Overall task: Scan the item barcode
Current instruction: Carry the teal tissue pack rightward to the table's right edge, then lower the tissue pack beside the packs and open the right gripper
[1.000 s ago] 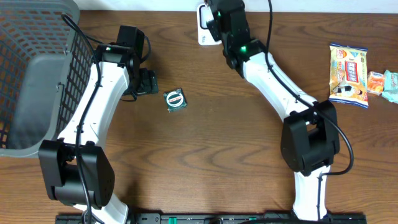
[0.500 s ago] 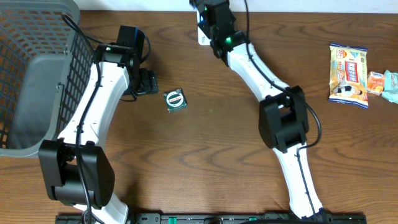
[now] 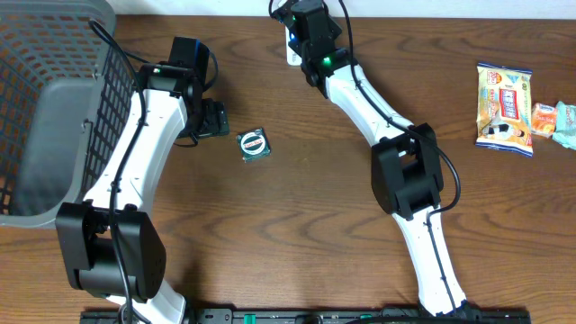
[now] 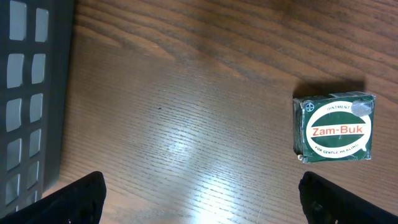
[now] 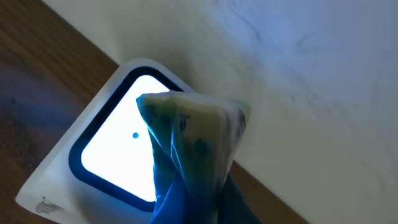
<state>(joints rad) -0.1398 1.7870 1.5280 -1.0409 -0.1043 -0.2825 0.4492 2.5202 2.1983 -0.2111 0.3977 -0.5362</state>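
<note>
left jaws: spread wide, empty, over the desk [image 4: 186, 93] near the tin [image 4: 336, 130]; leave them parked.
right jaws: clamped on the crinkled packet [image 5: 189, 134].
packet: close before the lit window of the scanner [image 5: 53, 180]; you should turn it slowly till the barcode, unseen here, faces the light flat.

Yellowish-green packet [image 5: 194, 127]; white scanner [image 5: 57, 179] with dark-rimmed window; dark green tin [image 4: 336, 127] with white oval, red lettering.

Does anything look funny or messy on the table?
Nothing is spilled or broken. The only funny thing is the packet held up to the glowing scanner: it looks scrunched and twisted. The Zam-Buk box lies flat, on its own.
</note>
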